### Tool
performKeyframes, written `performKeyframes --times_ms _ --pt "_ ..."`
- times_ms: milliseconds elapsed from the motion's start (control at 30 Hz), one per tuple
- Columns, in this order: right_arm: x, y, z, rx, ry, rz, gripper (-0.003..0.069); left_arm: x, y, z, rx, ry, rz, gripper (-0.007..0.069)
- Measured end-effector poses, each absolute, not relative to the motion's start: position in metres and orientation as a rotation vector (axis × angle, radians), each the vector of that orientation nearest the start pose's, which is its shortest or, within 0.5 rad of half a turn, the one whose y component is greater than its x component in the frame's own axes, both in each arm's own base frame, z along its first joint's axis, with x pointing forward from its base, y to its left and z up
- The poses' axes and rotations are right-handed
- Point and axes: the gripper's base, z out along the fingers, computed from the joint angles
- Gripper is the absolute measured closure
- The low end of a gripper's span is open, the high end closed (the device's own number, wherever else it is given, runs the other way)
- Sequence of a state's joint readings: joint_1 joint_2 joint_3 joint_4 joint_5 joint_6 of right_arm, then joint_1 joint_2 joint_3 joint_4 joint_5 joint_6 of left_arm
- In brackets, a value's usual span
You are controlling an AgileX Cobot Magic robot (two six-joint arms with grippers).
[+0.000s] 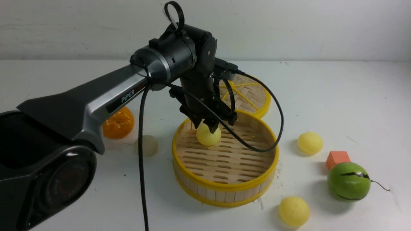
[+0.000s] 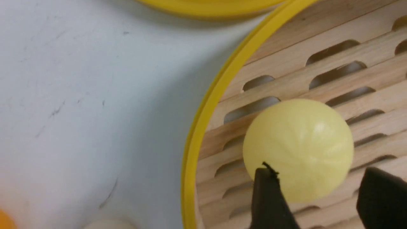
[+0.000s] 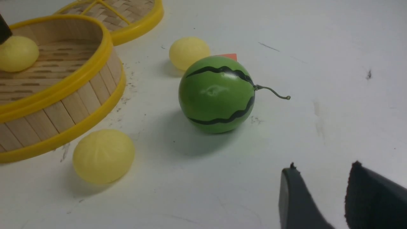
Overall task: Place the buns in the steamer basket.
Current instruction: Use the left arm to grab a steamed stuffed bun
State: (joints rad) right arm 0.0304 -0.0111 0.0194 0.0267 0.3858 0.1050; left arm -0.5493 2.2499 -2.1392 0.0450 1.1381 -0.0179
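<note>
The steamer basket [image 1: 224, 187] stands mid-table. One pale yellow bun [image 1: 208, 134] lies on its slatted floor near the far left wall. My left gripper [image 1: 212, 126] hangs just above that bun, open. In the left wrist view the bun [image 2: 299, 146] lies past the fingertips [image 2: 267, 190], inside the yellow rim [image 2: 203, 121]. An off-white bun [image 1: 146, 145] lies left of the basket. Two pale yellow buns lie on the table, one to its right [image 1: 310, 143] and one front right [image 1: 294, 211]. My right gripper [image 3: 323, 167] is open and empty over bare table, and out of the front view.
A glossy tangerine [image 1: 118, 123] sits left, partly behind my left arm. The flat woven lid [image 1: 253, 96] lies behind the basket. A green melon [image 1: 348, 181] and an orange cube [image 1: 337, 158] sit at the right. The melon [image 3: 217, 93] lies ahead of my right gripper.
</note>
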Motion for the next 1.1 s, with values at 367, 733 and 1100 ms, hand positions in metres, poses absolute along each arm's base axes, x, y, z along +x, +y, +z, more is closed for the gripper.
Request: performKeyframes --times_ms 367,733,1100 --pt "0.052 0.003 0.173 0.087 1.877 0.120 0.0418 0.370 -0.189 0.343 0.600 2.614 0.020 0.0505" --pt "0.052 0.003 0.173 0.087 1.877 0.120 0.0418 0.399 -0.136 0.245 0.469 2.820 0.099 0.0507" --pt "0.052 0.003 0.173 0.086 1.877 0.120 0.0418 0.415 -0.142 0.218 0.444 2.787 0.030 0.0313"
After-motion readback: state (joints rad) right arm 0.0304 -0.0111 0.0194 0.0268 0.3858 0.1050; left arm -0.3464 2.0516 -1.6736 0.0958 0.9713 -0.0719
